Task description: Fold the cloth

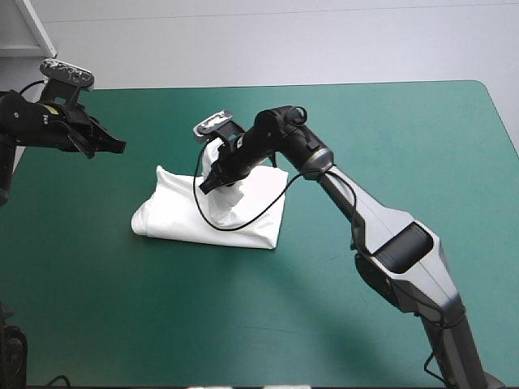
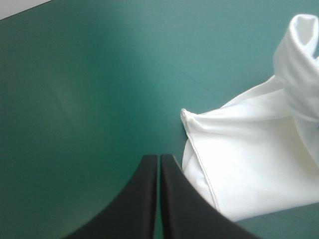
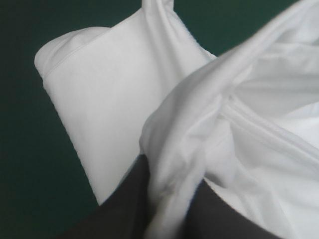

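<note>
- Right end effector [image 1: 209, 181] is held well above the worktop and all but closed, with a raised ridge of white fabric pinched between its black fingers [image 3: 127, 199].
- Left end effector [image 1: 112, 147] is held above the worktop [image 1: 389, 146] near the left edge. Its fingers are closed tip to tip and nothing is gripped.
- T-shirt is laid as a folded bundle on the teal-green cover, a little left of the worktop's middle. A rumpled part is pulled up at the right end effector.
- Seen from the left wrist, a folded corner of the T-shirt [image 2: 239, 169] lies just beside the closed left end effector [image 2: 159, 172] and is not touched by it.
- Seen from the right wrist, a smooth folded layer with a hemmed edge is spread ahead of the pinched ridge.
</note>
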